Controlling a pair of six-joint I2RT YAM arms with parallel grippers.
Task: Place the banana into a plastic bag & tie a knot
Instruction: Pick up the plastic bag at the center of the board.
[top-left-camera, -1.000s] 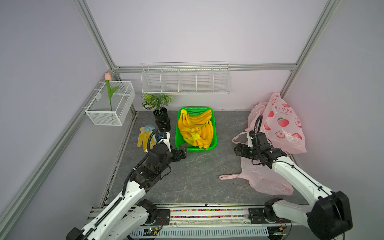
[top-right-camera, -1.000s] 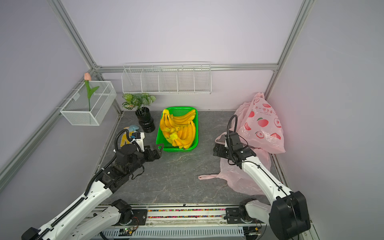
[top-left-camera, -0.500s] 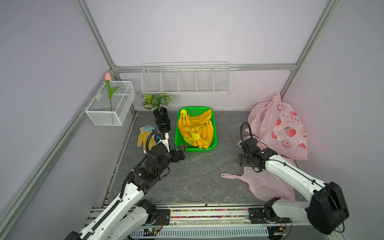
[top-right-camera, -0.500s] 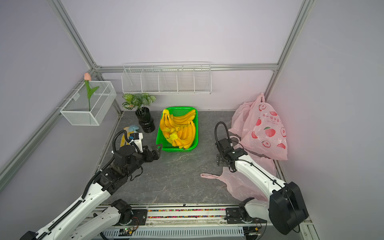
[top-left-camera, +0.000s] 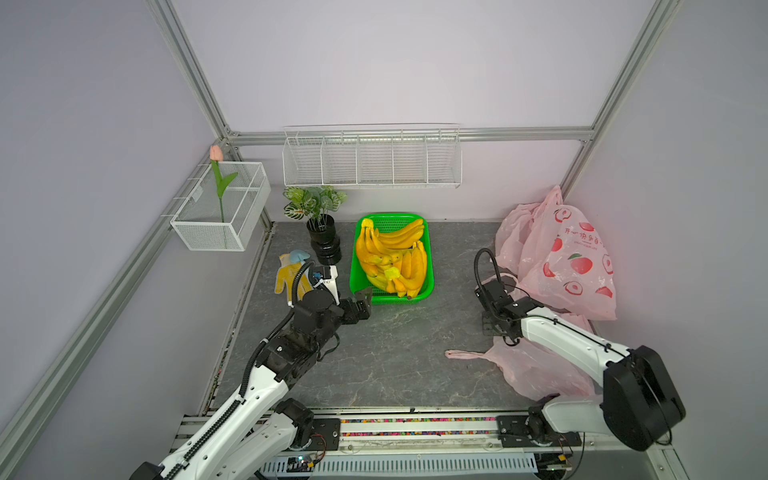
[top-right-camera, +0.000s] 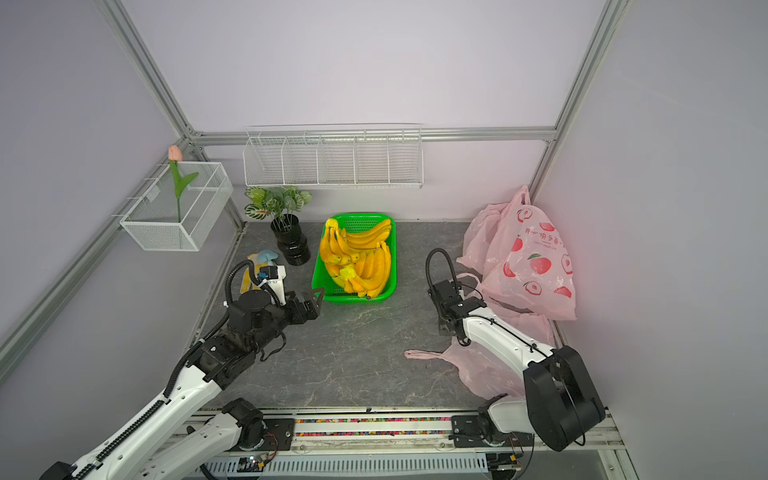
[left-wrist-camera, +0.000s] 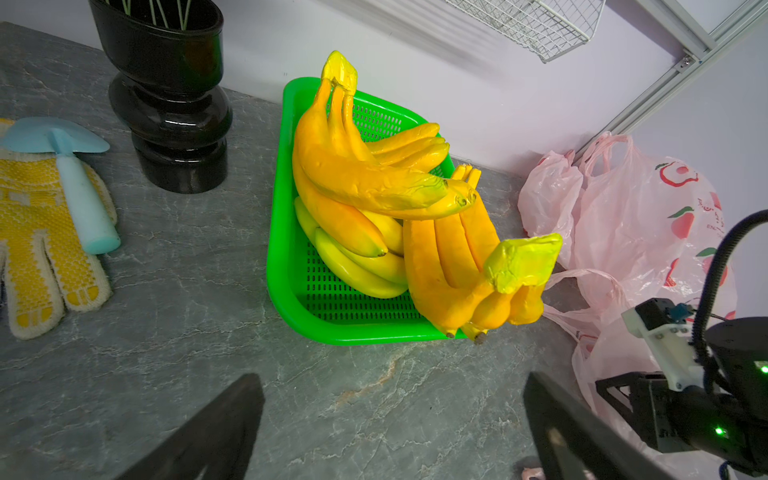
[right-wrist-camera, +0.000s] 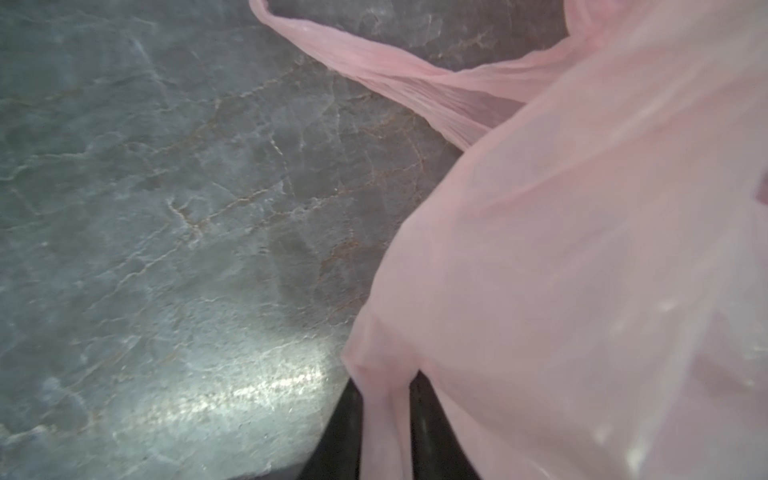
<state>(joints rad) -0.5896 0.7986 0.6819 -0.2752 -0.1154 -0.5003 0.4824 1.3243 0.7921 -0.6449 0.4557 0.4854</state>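
While the bananas (top-left-camera: 390, 257) are not yet bagged, a bag (right-wrist-camera: 582, 249) is clamped by the right gripper (right-wrist-camera: 384, 395); the left gripper (left-wrist-camera: 392, 380) jaws are spread apart.

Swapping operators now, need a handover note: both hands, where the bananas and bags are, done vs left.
Left hand: open, empty, poised beside the green perforated plastic basket.
Right hand: shut on the plain pink plastic bag, which lies on the grey marbled table.
Yellow banana bunches: all in the basket.
Printed pink plastic bags: heaped in the far corner on the right arm's side.
Done: bag gripped.
Left: open it, load a banana, tie the knot.
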